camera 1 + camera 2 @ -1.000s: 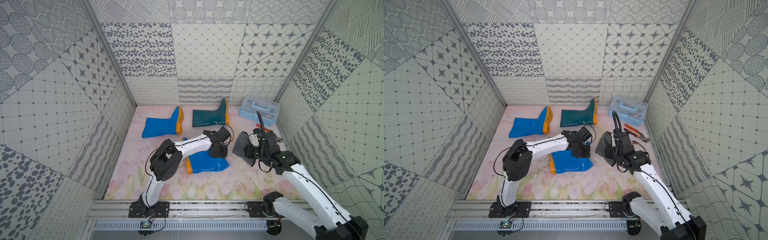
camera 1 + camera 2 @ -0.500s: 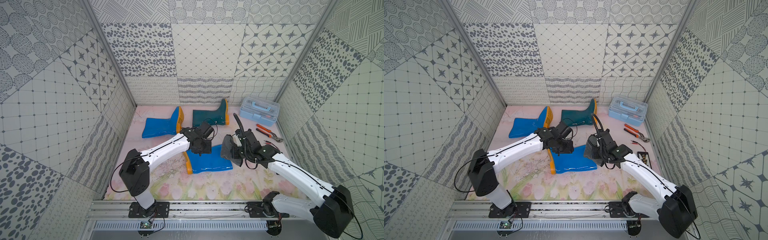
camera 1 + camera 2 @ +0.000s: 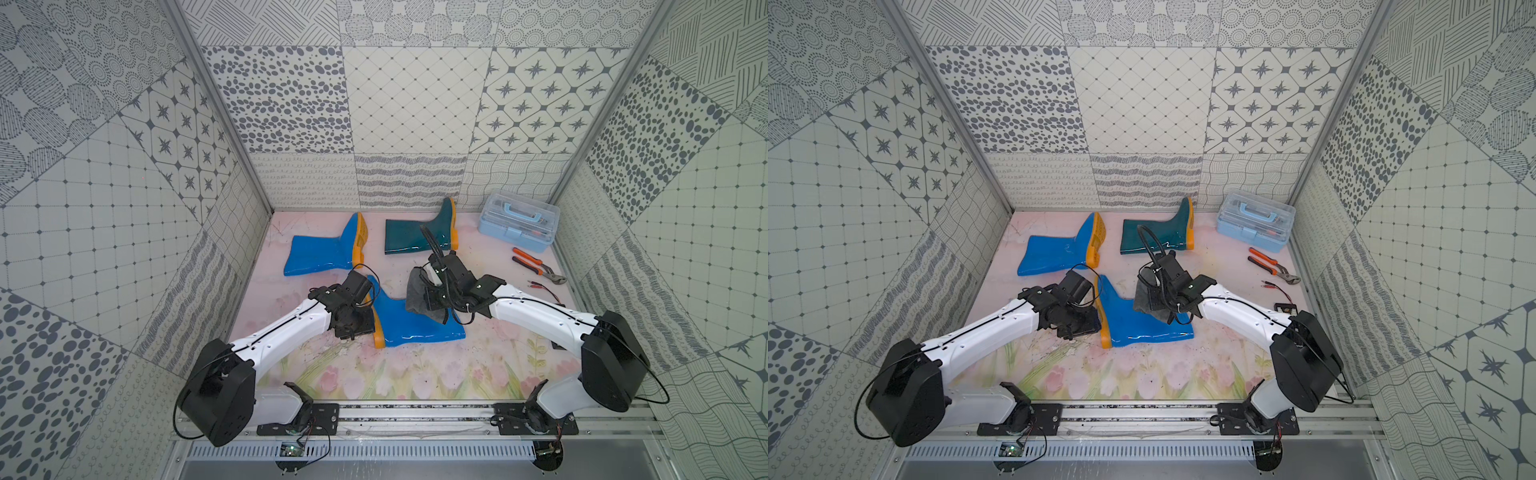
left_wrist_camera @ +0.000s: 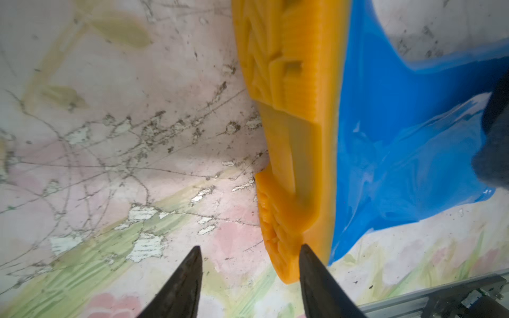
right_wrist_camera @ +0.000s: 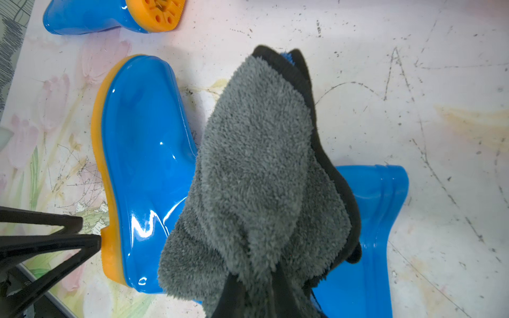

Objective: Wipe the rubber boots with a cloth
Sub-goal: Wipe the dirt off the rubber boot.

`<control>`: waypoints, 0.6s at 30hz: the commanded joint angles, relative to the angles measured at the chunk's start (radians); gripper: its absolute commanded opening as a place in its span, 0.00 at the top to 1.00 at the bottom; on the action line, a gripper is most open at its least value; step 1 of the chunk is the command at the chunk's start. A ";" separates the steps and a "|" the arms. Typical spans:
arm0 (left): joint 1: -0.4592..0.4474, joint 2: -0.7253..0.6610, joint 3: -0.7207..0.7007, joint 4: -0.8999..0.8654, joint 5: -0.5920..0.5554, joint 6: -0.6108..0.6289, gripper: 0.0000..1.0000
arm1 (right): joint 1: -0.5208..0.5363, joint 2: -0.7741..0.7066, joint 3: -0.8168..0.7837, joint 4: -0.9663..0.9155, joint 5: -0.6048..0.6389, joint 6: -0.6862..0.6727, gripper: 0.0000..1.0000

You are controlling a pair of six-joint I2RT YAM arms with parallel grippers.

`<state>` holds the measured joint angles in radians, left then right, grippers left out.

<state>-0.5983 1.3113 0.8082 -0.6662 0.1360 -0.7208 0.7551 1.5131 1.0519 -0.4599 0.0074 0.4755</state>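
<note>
Three rubber boots lie on their sides on the floral mat. The near blue boot [image 3: 415, 328] [image 3: 1142, 326] [image 5: 143, 151] is between my arms, and a second blue boot [image 3: 320, 253] and a teal boot [image 3: 411, 239] lie further back. My right gripper [image 5: 253, 289] is shut on the grey cloth [image 5: 256, 165] [image 3: 417, 297], which hangs over the near boot's shaft. My left gripper [image 4: 249, 249] [image 3: 353, 328] stands open at that boot's orange sole [image 4: 292, 137]. One fingertip [image 4: 303, 249] is against the heel and nothing is gripped.
A pale blue toolbox [image 3: 517, 226] stands at the back right. In front of it lie orange-handled pliers [image 3: 536, 270] and thin red-tipped leads [image 3: 544, 289]. Patterned walls close in the left, back and right, and a metal rail [image 3: 415, 411] runs along the front.
My left gripper slid from the near boot's shaft back to its sole and opened wider. My right gripper carried the cloth leftward onto the boot's shaft.
</note>
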 commanded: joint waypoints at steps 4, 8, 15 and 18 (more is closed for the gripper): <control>0.024 0.019 -0.046 0.182 0.169 0.059 0.49 | 0.015 -0.084 -0.057 0.014 0.036 0.040 1.00; 0.029 -0.019 -0.023 0.143 0.170 0.081 0.50 | 0.018 -0.130 -0.055 -0.029 0.065 0.040 1.00; 0.030 0.013 -0.050 0.207 0.211 0.058 0.50 | 0.075 -0.106 -0.019 -0.021 0.069 0.073 1.00; 0.030 0.058 -0.081 0.270 0.219 0.045 0.56 | 0.116 -0.064 -0.014 0.012 0.050 0.114 1.00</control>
<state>-0.5743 1.3277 0.7574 -0.4908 0.2981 -0.6773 0.8421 1.4139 1.0115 -0.5014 0.0624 0.5446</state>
